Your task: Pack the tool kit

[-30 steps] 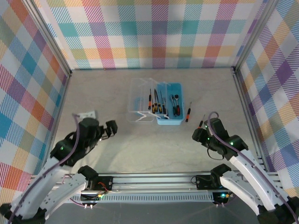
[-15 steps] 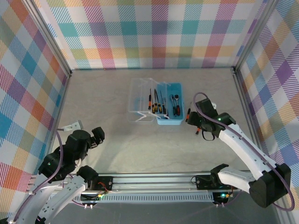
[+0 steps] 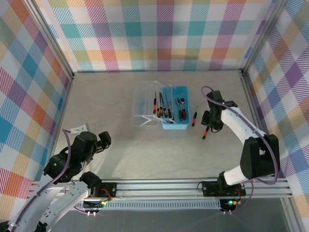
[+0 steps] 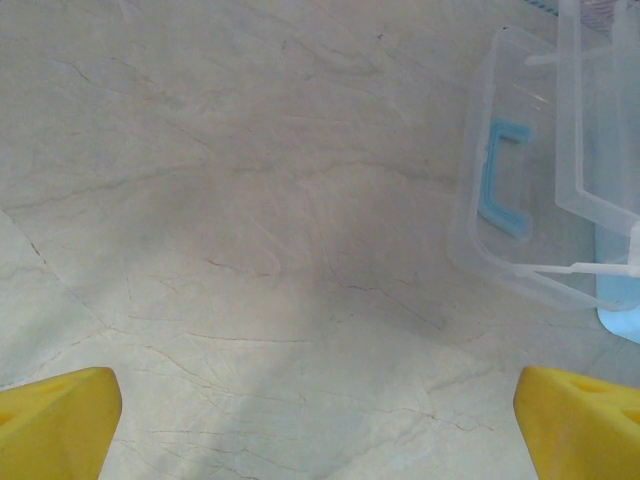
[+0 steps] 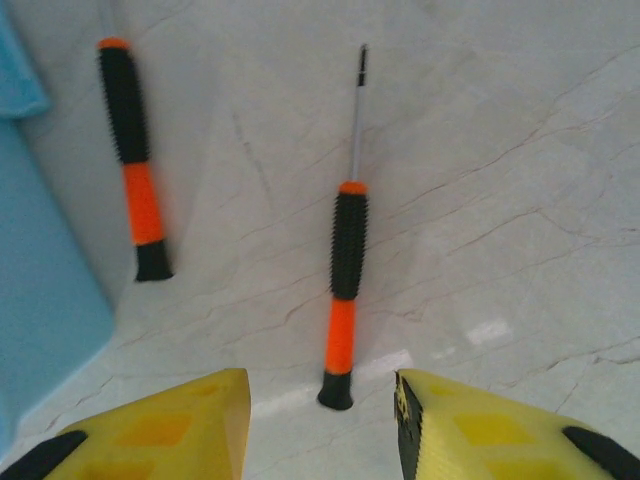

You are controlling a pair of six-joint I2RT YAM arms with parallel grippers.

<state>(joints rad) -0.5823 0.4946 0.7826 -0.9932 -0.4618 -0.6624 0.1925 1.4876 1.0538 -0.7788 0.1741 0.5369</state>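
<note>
Right side first. My right gripper (image 5: pixel 322 425) sits low over the table (image 5: pixel 520 150), jaws partly apart and holding nothing. The yellow fingertips (image 5: pixel 170 430) are wedge-shaped plastic with black patches, cut off by the bottom edge. In the gap between them sits the black butt end of a slim screwdriver (image 5: pixel 345 280): ribbed black grip, smooth orange band, thin metal shaft pointing away from me. It lies flat on the table, and neither pad touches it as far as I can tell. A second screwdriver (image 5: pixel 135 170) of the same kind lies to the left, just beside the wall of the light-blue case (image 5: pixel 40 300), its shaft cut off at the top edge.

From overhead the case sits mid-table, open, with the clear lid (image 3: pixel 146 108) flopped out to its left. More slim tools (image 3: pixel 164 105) are lined up inside, too small to sort out.

My left gripper (image 4: pixel 320 420) hangs near my base, jaws spread wide, empty, two yellow tips in the corners. Ahead of it the lid looks glassy with rounded corners and a blue C-shaped clip (image 4: pixel 505 175) — its right part runs off frame. The table is pale marble-look with thin veins.
</note>
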